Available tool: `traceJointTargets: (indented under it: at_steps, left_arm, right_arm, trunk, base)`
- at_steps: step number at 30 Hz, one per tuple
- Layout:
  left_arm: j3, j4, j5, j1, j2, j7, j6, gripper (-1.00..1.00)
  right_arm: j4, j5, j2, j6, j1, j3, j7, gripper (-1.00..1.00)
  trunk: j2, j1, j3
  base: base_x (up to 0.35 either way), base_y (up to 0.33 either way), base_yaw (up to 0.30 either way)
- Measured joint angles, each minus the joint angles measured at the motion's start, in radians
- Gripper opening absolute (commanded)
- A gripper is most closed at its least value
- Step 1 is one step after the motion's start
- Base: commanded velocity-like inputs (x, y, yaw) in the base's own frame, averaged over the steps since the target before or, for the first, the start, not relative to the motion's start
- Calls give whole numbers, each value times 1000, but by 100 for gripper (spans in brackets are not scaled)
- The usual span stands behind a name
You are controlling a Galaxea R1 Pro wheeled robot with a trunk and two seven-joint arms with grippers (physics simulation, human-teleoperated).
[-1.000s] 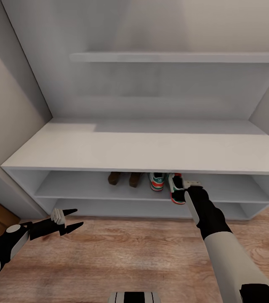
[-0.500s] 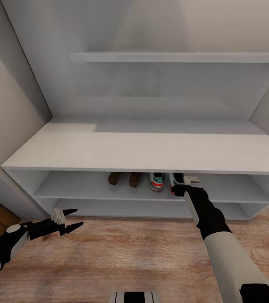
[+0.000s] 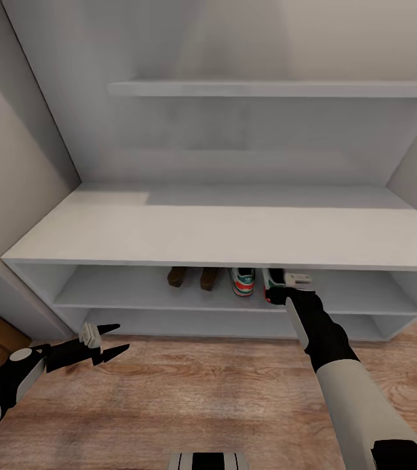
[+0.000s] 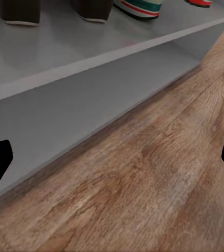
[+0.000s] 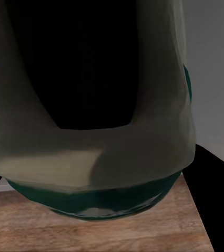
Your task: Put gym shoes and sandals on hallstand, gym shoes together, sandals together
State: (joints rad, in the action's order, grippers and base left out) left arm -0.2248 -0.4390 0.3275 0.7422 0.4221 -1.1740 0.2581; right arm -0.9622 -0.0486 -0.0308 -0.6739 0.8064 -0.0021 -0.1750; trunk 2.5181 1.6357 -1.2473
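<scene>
Two brown open-toe sandals stand side by side on the upper open tier of the pale grey hallstand. Just beside them on the same tier stands one white gym shoe with green stripes and red-orange accents. A second, matching gym shoe sits on that tier's front edge, next to the first, gripped by the right gripper. The left gripper hangs with its jaws spread, holding nothing, over the light brown wood-plank corridor floor

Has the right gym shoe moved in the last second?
Yes. The right gym shoe, at the right end effector, went deeper onto the hallstand shelf, beside the other shoe.
</scene>
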Motion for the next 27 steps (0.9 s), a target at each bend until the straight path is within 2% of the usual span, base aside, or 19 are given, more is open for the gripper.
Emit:
traceJointTargets:
  at_steps: [6,27]
  left_arm:
    - [0,0,0,0,0,0,1,100]
    - [-1,0,0,0,0,0,0,100]
  right_arm:
    - [0,0,0,0,0,1,1,-100]
    - [1,-5,0,2,0,3,2,-100]
  trunk:
    - [0,0,0]
    - [0,0,0]
  base:
    - [110,56,0]
    - [10,4,0]
